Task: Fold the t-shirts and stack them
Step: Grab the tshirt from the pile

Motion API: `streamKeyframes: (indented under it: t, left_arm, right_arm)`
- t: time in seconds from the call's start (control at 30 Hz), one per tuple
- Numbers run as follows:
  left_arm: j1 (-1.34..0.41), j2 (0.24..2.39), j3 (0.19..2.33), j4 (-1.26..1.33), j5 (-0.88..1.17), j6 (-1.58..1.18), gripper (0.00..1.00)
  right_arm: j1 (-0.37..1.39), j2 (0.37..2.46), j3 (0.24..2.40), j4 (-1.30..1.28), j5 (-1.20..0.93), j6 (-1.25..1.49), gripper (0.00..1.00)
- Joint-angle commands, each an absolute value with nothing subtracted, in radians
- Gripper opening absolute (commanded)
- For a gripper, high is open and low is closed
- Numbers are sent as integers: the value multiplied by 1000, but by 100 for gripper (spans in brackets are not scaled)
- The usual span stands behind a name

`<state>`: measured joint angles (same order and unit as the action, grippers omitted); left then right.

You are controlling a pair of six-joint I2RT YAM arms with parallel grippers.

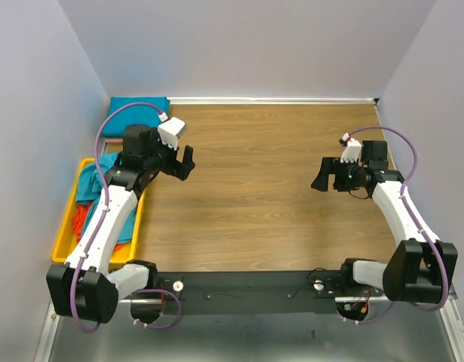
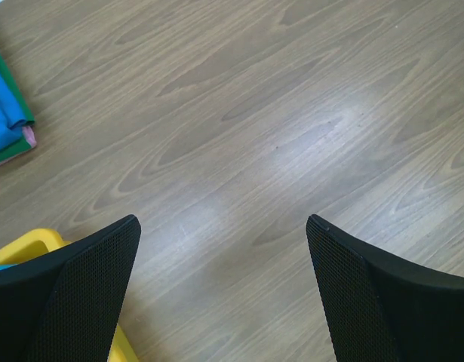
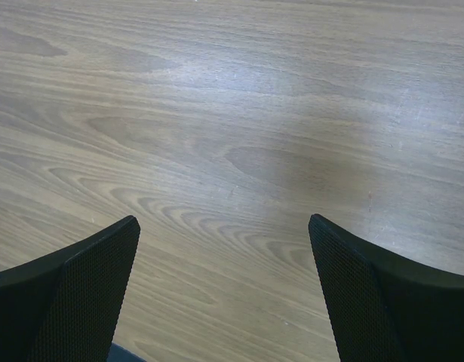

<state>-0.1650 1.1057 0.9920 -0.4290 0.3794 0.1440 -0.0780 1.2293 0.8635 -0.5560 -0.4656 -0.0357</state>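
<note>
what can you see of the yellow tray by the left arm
The yellow tray looks like plastic, rectangular with a raised rim and rounded corners. It lies flat at the table's left edge, close to the wall, holding crumpled teal and orange-red t-shirts. The left arm crosses above it, hiding much of it.

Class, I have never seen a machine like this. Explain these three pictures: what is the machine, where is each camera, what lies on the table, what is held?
Two robot arms are bolted at the near edge of the table. The wide picture looks down from above and behind; the other two look out from each wrist, past black fingers. The left gripper and right gripper stand open, holding nothing. In the far left corner lie folded teal t-shirts; crumpled t-shirts fill the yellow tray.
</note>
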Motion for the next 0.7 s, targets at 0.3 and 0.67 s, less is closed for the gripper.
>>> streamKeyframes:
  t: [0.3,0.67]
  left_arm:
    - [-49,1363,1471,-736,443,311,98]
    - [333,1526,1614,-1028,290,564,98]
  right_arm:
    - [-84,1273,867,-571,-494,-57,100]
    - [-84,1327,890,-574,-529,-49,100]
